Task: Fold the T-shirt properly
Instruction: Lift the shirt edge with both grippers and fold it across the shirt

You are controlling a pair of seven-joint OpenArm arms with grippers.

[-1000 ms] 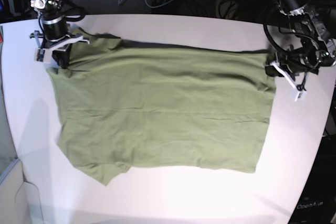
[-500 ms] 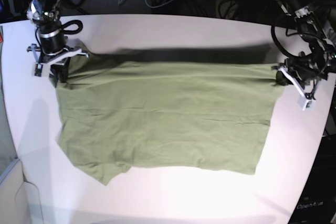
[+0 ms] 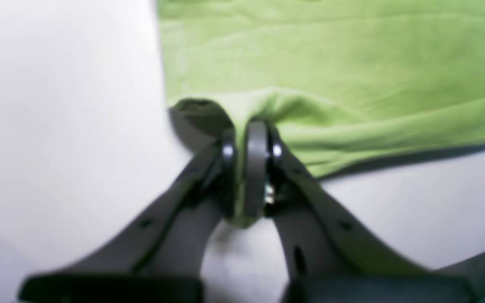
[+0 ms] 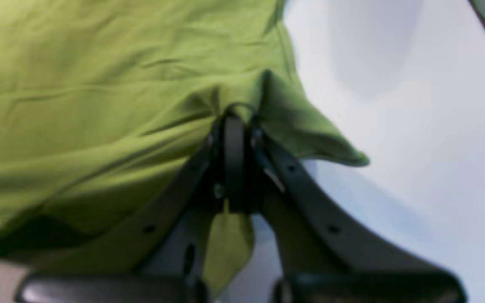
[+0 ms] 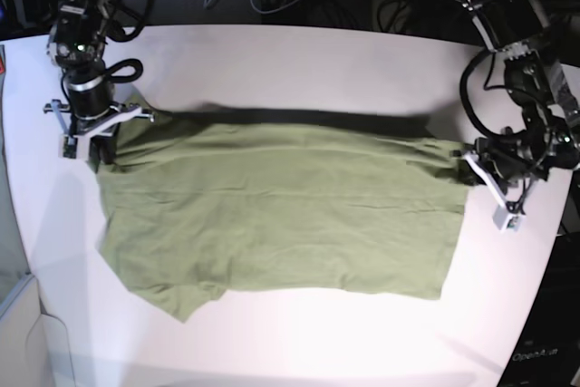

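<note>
The T-shirt [image 5: 272, 210] lies spread across the middle of the white table [image 5: 299, 61], its far edge lifted off the surface and casting a dark shadow band toward 12 o'clock. The near hem at 6 o'clock rests flat, with one sleeve sticking out toward 7 o'clock.

At 9 o'clock of the cloth, the right gripper [image 4: 234, 126] has its jaws pressed together on a bunched corner, and a small flap of fabric pokes out below the pinch. At 3 o'clock, the left gripper [image 3: 251, 130] is likewise clamped on a puckered fold at the shirt's corner, with only a little cloth showing through.

The hazards, as I judge them:
- Both holds look shallow. If the arms pull apart or carry the edge forward too fast, a corner could slide out and drop in a heap.
- The lifted edge sags between the two pinches. Brought toward 6 o'clock slack, it would likely land wrinkled or short of the hem.
- If one arm travels ahead of the other, the fold line would skew.
- Dragging rather than lifting could pull the resting half across the table and spoil its flat lie.
</note>
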